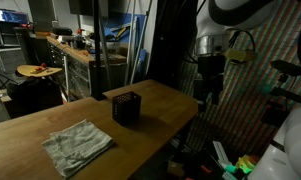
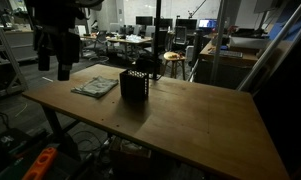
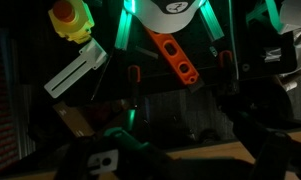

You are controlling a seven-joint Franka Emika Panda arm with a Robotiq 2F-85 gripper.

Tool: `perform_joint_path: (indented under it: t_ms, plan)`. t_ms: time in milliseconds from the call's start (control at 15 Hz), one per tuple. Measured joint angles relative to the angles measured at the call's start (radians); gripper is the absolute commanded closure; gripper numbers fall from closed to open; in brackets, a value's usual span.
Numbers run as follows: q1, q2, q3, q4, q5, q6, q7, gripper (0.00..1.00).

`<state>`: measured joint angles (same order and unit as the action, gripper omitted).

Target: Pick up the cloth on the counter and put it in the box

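Note:
The pale, wrinkled cloth (image 1: pixel 78 143) (image 2: pixel 95 87) lies flat on the light-brown wooden counter (image 1: pixel 50 120) (image 2: pixel 190 120), near one of its ends. The dark latticed box (image 1: pixel 127 107) (image 2: pixel 135 85) stands upright beside it, a short gap away. My gripper (image 1: pixel 208 104) (image 2: pixel 56 72) hangs off the counter's edge, above its level, apart from both cloth and box. It is open with nothing between its fingers. In the dark wrist view my gripper (image 3: pixel 185 165) looks down past a strip of the counter's edge (image 3: pixel 215 152) at clutter. Neither cloth nor box shows there.
A cluttered workbench with tools (image 1: pixel 75 48) and a round stool (image 1: pixel 38 71) stand behind the counter. Desks with monitors (image 2: pixel 140 40) fill the room's back. Green and orange gear (image 1: pixel 235 162) (image 2: pixel 42 162) lies on a dark platform below the gripper.

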<state>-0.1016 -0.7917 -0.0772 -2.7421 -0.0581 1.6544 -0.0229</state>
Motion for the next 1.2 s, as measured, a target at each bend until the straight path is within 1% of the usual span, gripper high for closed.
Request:
perform_joint_path:
  t_ms: [200,400,867,1200]
  plan:
    - [0.004,0.002,0.0,-0.001,0.001,0.002,-0.005,0.0]
    - [0.04,0.001,0.0,-0.001,0.024,0.042,-0.04,0.0]
    - [0.202,0.015,0.016,-0.004,0.108,0.229,-0.174,0.0]
    - [0.309,0.087,0.029,-0.012,0.126,0.413,-0.28,0.0]
